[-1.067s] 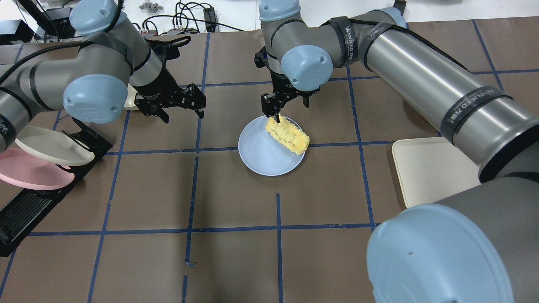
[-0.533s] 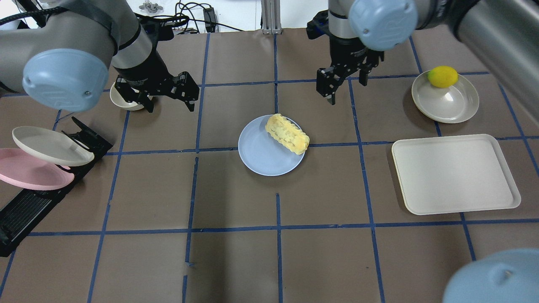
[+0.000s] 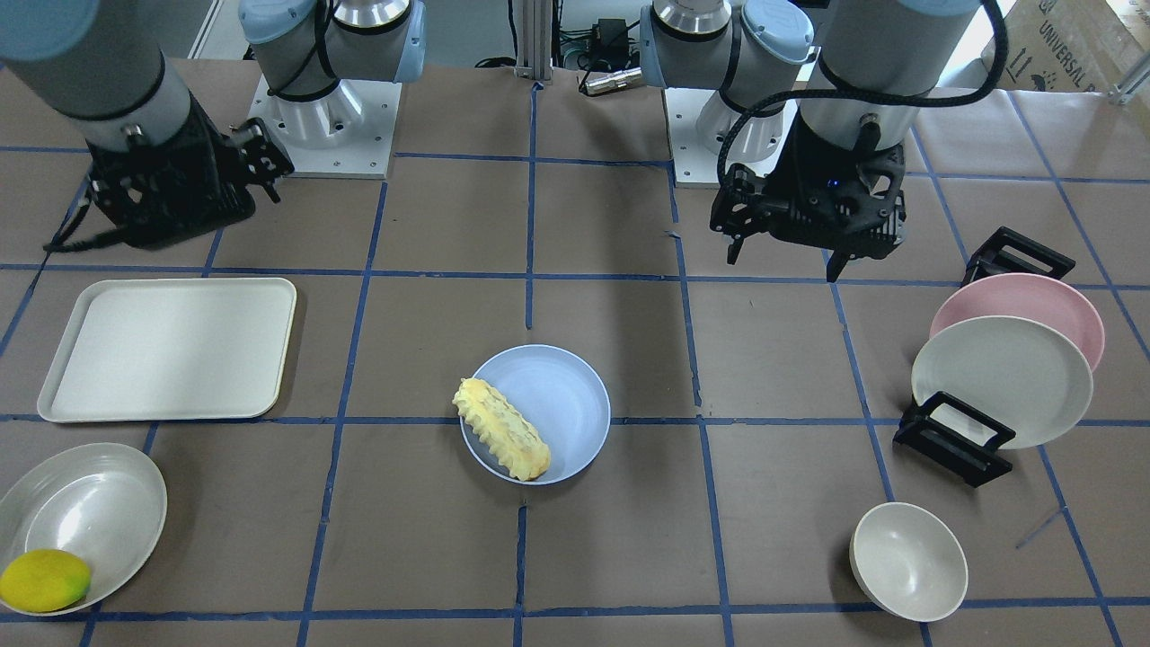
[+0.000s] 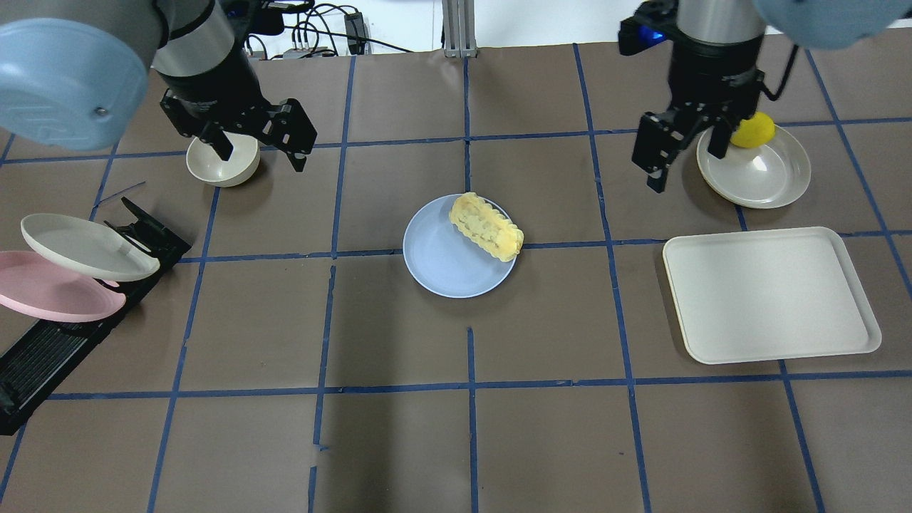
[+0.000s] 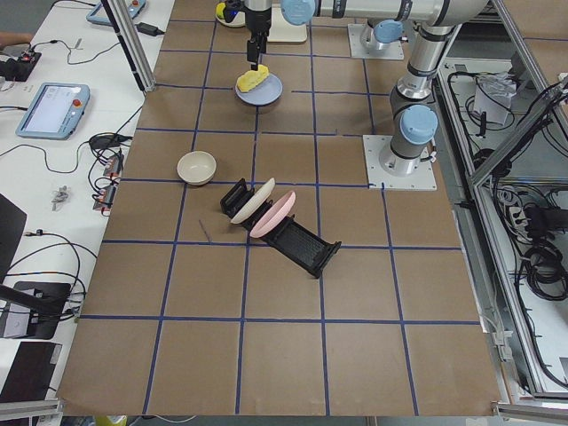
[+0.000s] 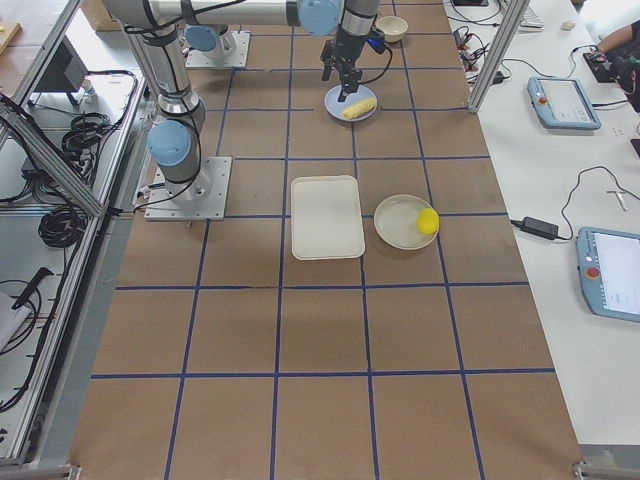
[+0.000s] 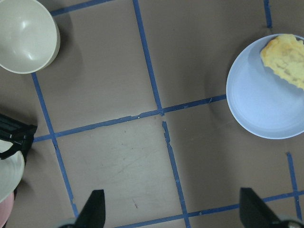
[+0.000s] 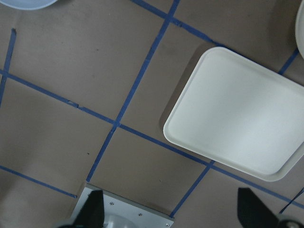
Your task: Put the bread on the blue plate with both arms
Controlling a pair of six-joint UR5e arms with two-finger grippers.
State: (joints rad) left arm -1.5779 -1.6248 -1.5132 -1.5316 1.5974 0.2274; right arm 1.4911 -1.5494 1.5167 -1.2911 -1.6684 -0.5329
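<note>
Two hands hang empty and spread wide above the table (image 4: 399, 442), the left hand (image 4: 261, 151) by the small bowl (image 4: 241, 162) and the right hand (image 4: 684, 157) beside the lemon (image 4: 757, 130). Both are well apart from the bread (image 4: 486, 226), which lies along the right side of the blue plate (image 4: 442, 267) with its browned end at the rim. We judge it light, soft and flaky, easily crushed, so any regrasp should pinch gently across its short width near the middle.
</note>
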